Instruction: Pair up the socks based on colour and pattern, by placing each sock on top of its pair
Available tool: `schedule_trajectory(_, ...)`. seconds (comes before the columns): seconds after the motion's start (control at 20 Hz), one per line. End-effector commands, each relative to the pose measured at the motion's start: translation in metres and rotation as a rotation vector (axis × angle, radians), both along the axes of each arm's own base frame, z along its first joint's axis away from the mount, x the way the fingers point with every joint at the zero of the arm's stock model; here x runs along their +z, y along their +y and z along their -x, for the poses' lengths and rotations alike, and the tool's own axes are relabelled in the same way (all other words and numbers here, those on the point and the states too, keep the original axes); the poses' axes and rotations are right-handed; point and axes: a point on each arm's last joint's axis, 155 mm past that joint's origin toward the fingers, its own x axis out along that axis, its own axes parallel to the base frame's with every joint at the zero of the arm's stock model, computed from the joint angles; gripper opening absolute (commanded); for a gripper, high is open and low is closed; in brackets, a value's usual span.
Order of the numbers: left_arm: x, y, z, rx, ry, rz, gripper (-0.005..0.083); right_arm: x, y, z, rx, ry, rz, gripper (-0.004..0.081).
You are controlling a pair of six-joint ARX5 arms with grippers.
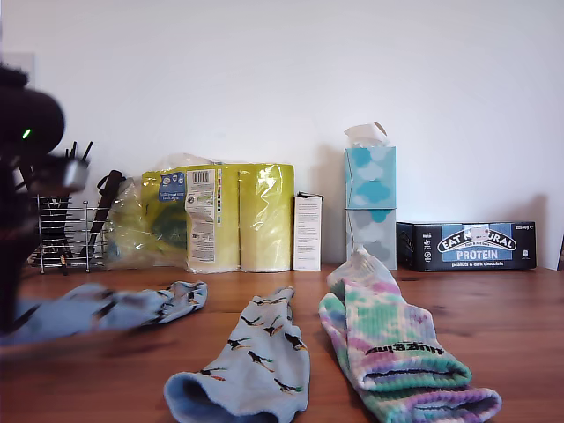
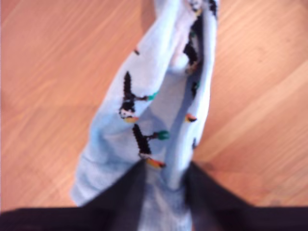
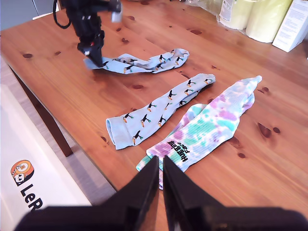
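A light blue sock with bird prints (image 1: 106, 308) (image 2: 144, 120) (image 3: 139, 62) is stretched just over the table at the exterior view's left. My first gripper (image 2: 166, 168) (image 3: 94, 53) is shut on one end of it and lifts that end. Its match (image 1: 260, 357) (image 3: 154, 113) lies flat at the middle. Beside that, at the exterior view's right, lies a tie-dye sock (image 1: 388, 344) (image 3: 211, 120) with black lettering; a second cuff seems to show beneath it. My second gripper (image 3: 160, 161) hovers shut and empty above the table's front edge near the tie-dye cuff.
Along the back wall stand a wire rack (image 1: 66, 233), a yellow pack of paper rolls (image 1: 220, 216), a small white box (image 1: 307, 231), stacked tissue boxes (image 1: 370, 194) and a protein bar box (image 1: 467, 245). The table edge (image 3: 48, 125) drops to a white box (image 3: 29, 178).
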Motion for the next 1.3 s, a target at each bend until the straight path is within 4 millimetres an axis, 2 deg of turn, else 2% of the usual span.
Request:
schedule_trajectory(0.0, 0.017, -0.033, -0.002, 0.013, 0.030, 0.121, -0.0021, -0.005, 0.001, -0.002, 0.000, 0.002, 0.006, -0.0013)
schedule_trajectory(0.1, 0.044, -0.075, -0.006, -0.029, 0.013, 0.253, -0.0021, -0.004, 0.001, -0.002, 0.000, -0.002, 0.003, -0.0013)
schedule_trajectory(0.2, 0.068, -0.109, -0.019, -0.046, -0.044, 0.351, -0.0021, -0.003, 0.002, -0.002, 0.000, -0.006, 0.000, -0.0013)
schedule_trajectory(0.45, 0.122, -0.168, -0.058, -0.042, -0.237, 0.527, -0.0021, -0.002, 0.002, -0.003, -0.002, -0.008, -0.008, -0.0013)
schedule_trajectory(0.55, 0.124, -0.176, -0.057, -0.064, -0.252, 0.537, -0.0021, -0.002, 0.002, -0.003, -0.004, -0.004, -0.009, -0.0013)
schedule_trajectory(0.65, 0.115, -0.173, -0.052, -0.059, -0.233, 0.494, -0.0021, -0.002, 0.002, -0.003, -0.006, 0.001, -0.013, -0.0013)
schedule_trajectory(0.7, 0.113, -0.170, -0.056, -0.063, -0.254, 0.469, -0.0021, -0.002, 0.003, -0.003, -0.005, 0.002, -0.015, -0.0013)
schedule_trajectory(0.9, 0.135, -0.178, -0.090, -0.061, -0.420, 0.516, -0.0021, -0.002, 0.003, -0.003, -0.009, 0.008, -0.021, -0.0013)
schedule_trajectory(1.25, 0.144, -0.177, -0.124, -0.031, -0.571, 0.495, -0.0021, -0.002, 0.003, -0.002, -0.014, 0.016, -0.028, -0.0013)
